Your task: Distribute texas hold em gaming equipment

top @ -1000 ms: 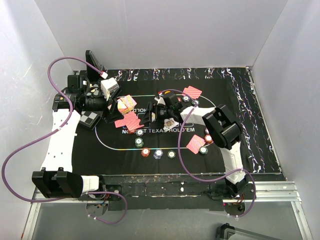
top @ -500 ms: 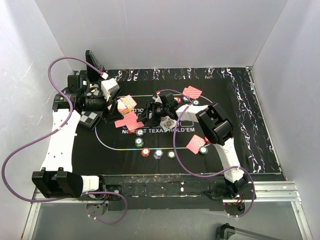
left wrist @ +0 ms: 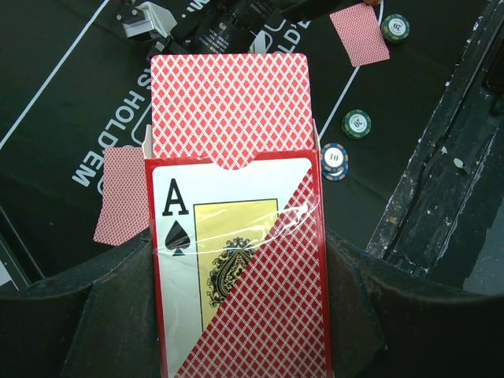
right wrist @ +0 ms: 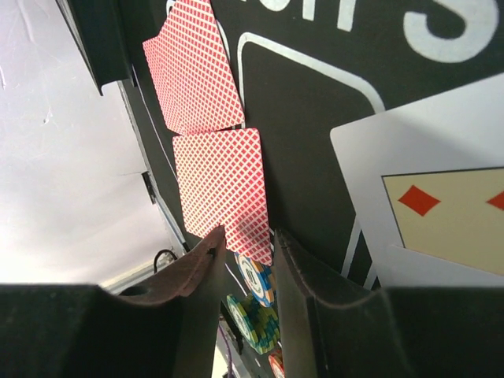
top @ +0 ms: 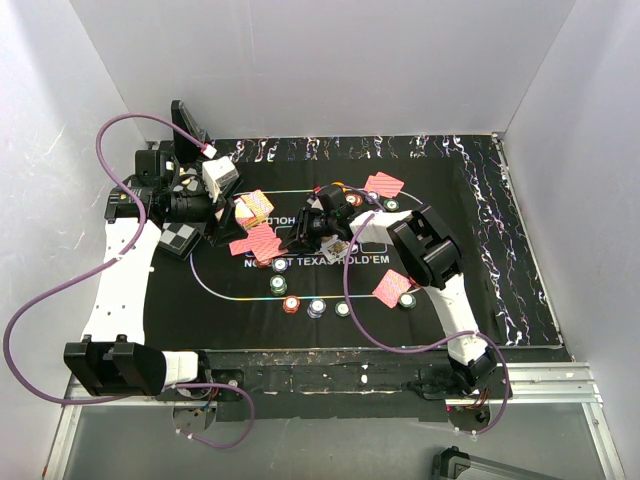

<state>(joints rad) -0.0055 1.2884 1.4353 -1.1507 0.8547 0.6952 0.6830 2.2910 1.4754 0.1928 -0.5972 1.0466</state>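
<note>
Mid-deal. My left gripper (left wrist: pixel 236 315) is clamped on the card box (left wrist: pixel 236 252), with the deck (left wrist: pixel 228 102) poking out the top, held just off the left end of the mat lettering (top: pixel 365 261). Red-backed cards (top: pixel 260 243) lie left of the lettering, others above-right and below-right of it. A face-up diamond card (right wrist: pixel 425 228) sits on it. Poker chips (top: pixel 316 307) are lined up below it. My right gripper (right wrist: pixel 246 252) hovers over the lettering with its jaws nearly together. It isn't pinching anything. Judging by the box, plenty is left to deal.
</note>
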